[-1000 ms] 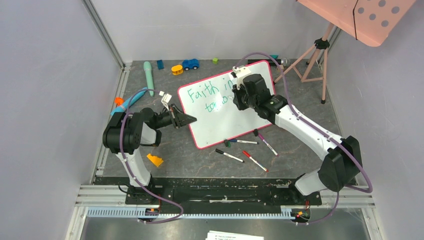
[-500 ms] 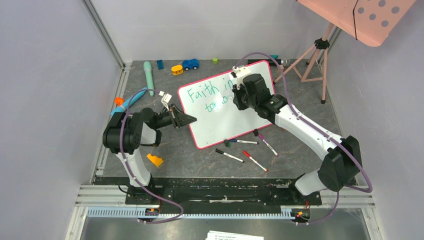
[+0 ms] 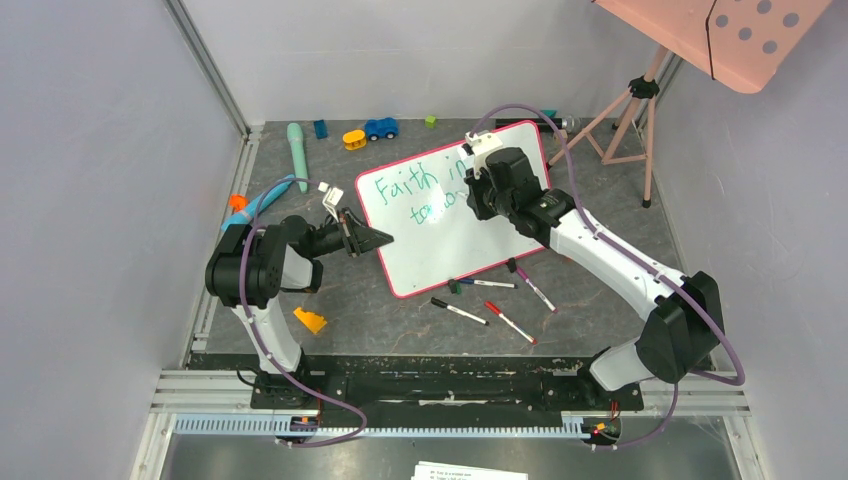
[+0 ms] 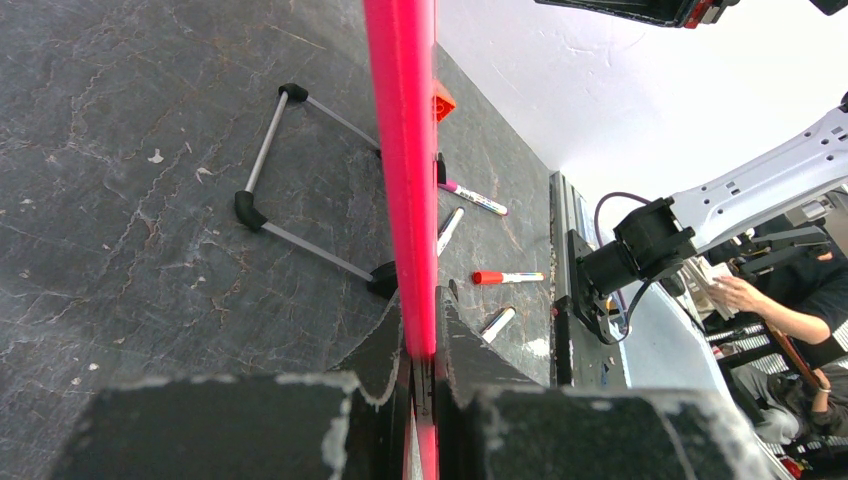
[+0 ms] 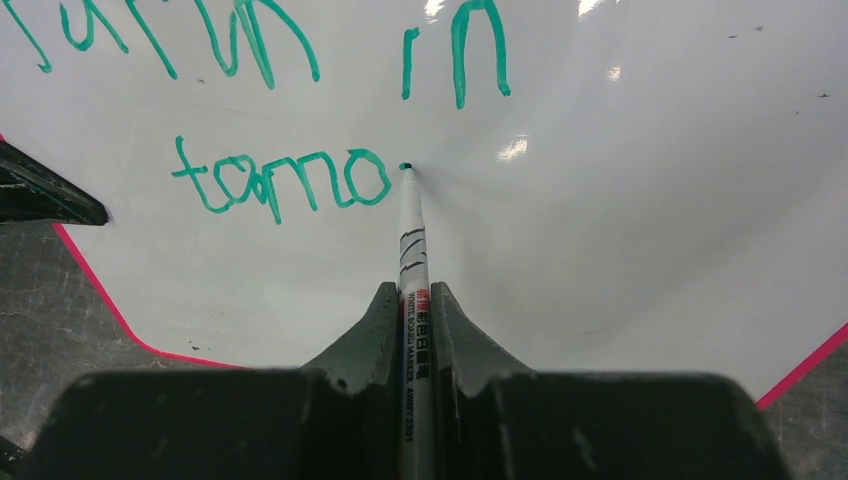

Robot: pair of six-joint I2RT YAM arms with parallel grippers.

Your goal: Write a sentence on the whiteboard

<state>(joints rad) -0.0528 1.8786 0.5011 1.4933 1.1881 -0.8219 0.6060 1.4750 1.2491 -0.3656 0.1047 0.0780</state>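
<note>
The whiteboard (image 3: 450,240) stands tilted on the dark floor, white with a pink-red rim. Green words (image 3: 412,187) read "Faith in" and, below, "tomo" (image 5: 280,180). My left gripper (image 3: 372,238) is shut on the board's left rim (image 4: 405,180). My right gripper (image 3: 470,195) is shut on a white marker (image 5: 412,260) whose green tip (image 5: 405,167) touches the board just right of the last "o".
Several capped markers (image 3: 490,300) lie on the floor below the board. A yellow block (image 3: 310,320) lies near my left arm. Toys (image 3: 380,128) and a teal handle (image 3: 297,155) lie at the back. A tripod (image 3: 630,115) with a pink dotted panel (image 3: 745,35) stands at the right.
</note>
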